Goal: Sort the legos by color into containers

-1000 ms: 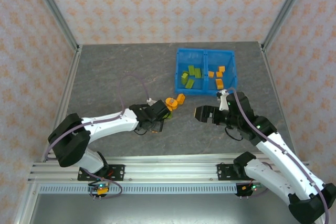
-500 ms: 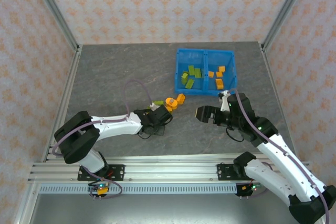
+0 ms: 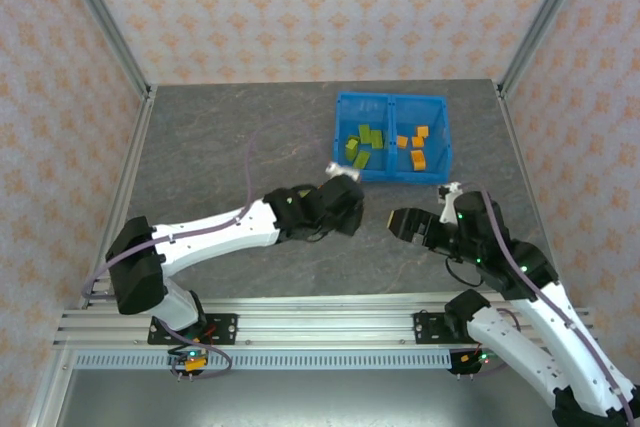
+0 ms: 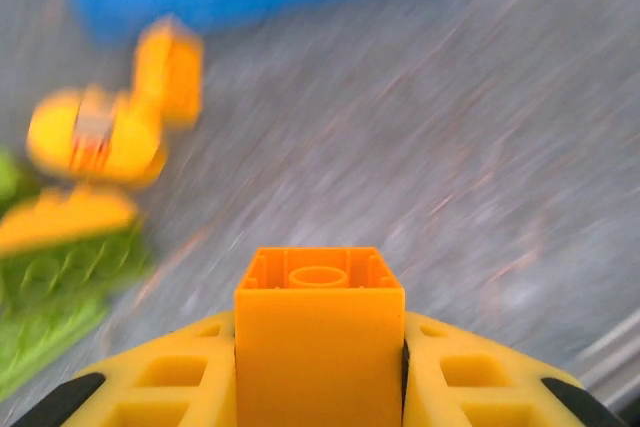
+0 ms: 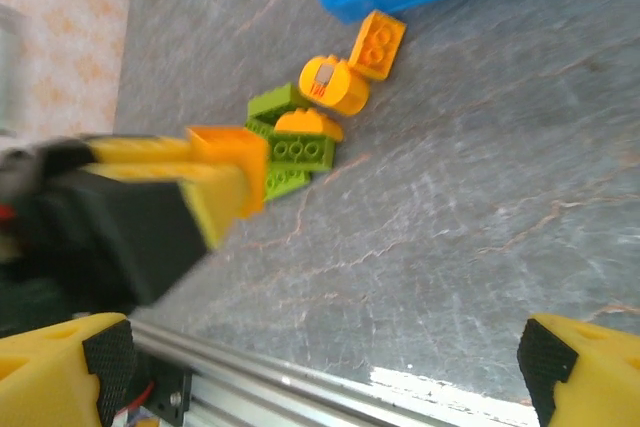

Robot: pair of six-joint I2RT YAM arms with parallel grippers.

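Observation:
My left gripper [image 3: 348, 209] is shut on an orange lego [image 4: 320, 332], which stands upright between the yellow fingers [image 4: 190, 387] above the table. In the right wrist view the same orange lego [image 5: 232, 159] sticks out of the left gripper [image 5: 215, 182]. Loose legos lie just behind it: an orange brick [image 5: 377, 44], a round orange piece [image 5: 333, 85] and green bricks [image 5: 296, 153]. The blue bin [image 3: 391, 98] holds green legos [image 3: 362, 145] in its left container and orange legos [image 3: 415, 147] in its right one. My right gripper [image 3: 404, 222] stands open and holds nothing, right of the left gripper.
Metal rails [image 3: 300, 327] run along the near table edge below both arms. Patterned walls with metal posts [image 3: 105, 17] close in the sides and back. The grey table [image 3: 220, 137] stretches left of the bin.
The left gripper has shut on an orange lego from the loose pile and carried it up and to the right. The right arm has drawn back slightly to the right.

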